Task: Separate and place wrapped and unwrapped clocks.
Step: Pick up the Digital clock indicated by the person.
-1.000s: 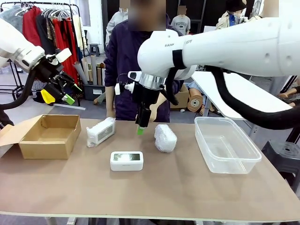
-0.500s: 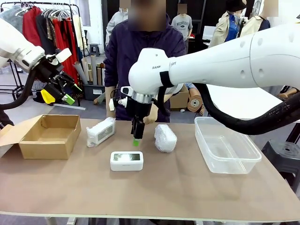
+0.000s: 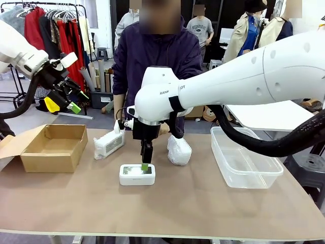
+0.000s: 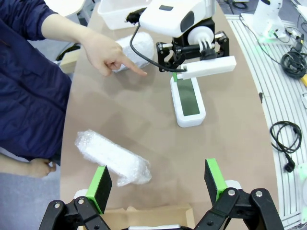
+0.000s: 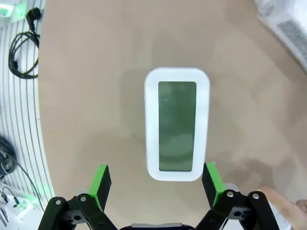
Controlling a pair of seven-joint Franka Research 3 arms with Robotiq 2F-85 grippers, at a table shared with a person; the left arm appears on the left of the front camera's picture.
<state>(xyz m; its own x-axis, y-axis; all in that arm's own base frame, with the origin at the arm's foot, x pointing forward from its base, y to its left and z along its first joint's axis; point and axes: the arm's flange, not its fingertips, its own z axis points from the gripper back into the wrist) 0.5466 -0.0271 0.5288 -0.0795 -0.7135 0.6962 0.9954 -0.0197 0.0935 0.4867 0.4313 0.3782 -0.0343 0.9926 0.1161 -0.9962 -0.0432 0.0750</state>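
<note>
Setting: shared robotics lab or workshop hall. Evidence: brown work table (image 3: pixel 203 213), garment rack (image 3: pixel 53 25) of hung clothes, cardboard rolls (image 3: pixel 100 76), loose floor cables (image 4: pixel 284 143), people standing behind

Light: bright, even, diffuse from overhead | Shadows: soft, faint, pooled on counter (image 5: pixel 96 96) around unwrapped clock (image 5: pixel 177 123) | Glare: mild sheen on white right arm (image 3: pixel 264 71) and clear tub (image 3: pixel 252 179) | Focus: crisp near, softer in far background | Distortion: wide-angle bowing toward wrist-view edges
</note>
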